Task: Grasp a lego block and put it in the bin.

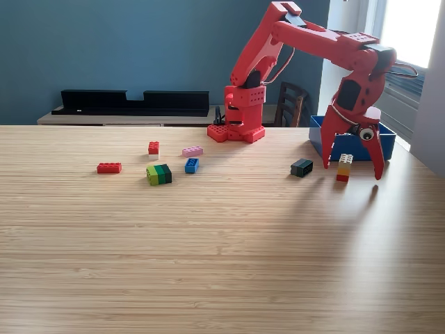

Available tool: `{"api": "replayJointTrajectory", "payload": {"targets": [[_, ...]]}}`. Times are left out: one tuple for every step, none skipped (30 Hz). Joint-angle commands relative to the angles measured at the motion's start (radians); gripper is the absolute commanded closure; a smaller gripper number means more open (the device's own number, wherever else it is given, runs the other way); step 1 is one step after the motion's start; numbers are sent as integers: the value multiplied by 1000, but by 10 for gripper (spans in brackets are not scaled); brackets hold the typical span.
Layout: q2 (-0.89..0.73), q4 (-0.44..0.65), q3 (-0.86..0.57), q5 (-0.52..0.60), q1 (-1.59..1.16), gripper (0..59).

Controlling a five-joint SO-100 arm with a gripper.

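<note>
no readable text, label, brand, number or sign anywhere in the exterior view

A teal-blue wall (104, 49) fills the space far behind the arm's base, with a low pale sideboard (104, 119) carrying long black trays (132, 102) along it. Just behind the gripper stands an open blue bin (290, 104), and above it a bright window (410, 28) throws daylight across the light wooden table (208, 264).
</note>
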Motion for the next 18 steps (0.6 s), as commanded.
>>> {"api": "replayJointTrajectory", "payload": {"targets": [[9, -9, -63, 23, -26, 306], [6, -9, -64, 32, -29, 351], [5, -9, -67, 46, -32, 411], [5, -9, -74, 60, -35, 469], [5, -8, -80, 75, -37, 515], [5, -8, -87, 91, -37, 532], [5, -6, -97, 104, -37, 544], [5, -5, -107, 117, -31, 558], [5, 0, -118, 130, -26, 571], [6, 14, -138, 143, -26, 585], [6, 29, -161, 153, -26, 585], [6, 48, -184, 166, -26, 585], [8, 67, -210, 175, -26, 585], [12, 87, -235, 181, -26, 585], [15, 103, -253, 186, -26, 585], [17, 118, -268, 190, -28, 585], [18, 135, -281, 195, -28, 585], [18, 152, -295, 198, -31, 585]]}}
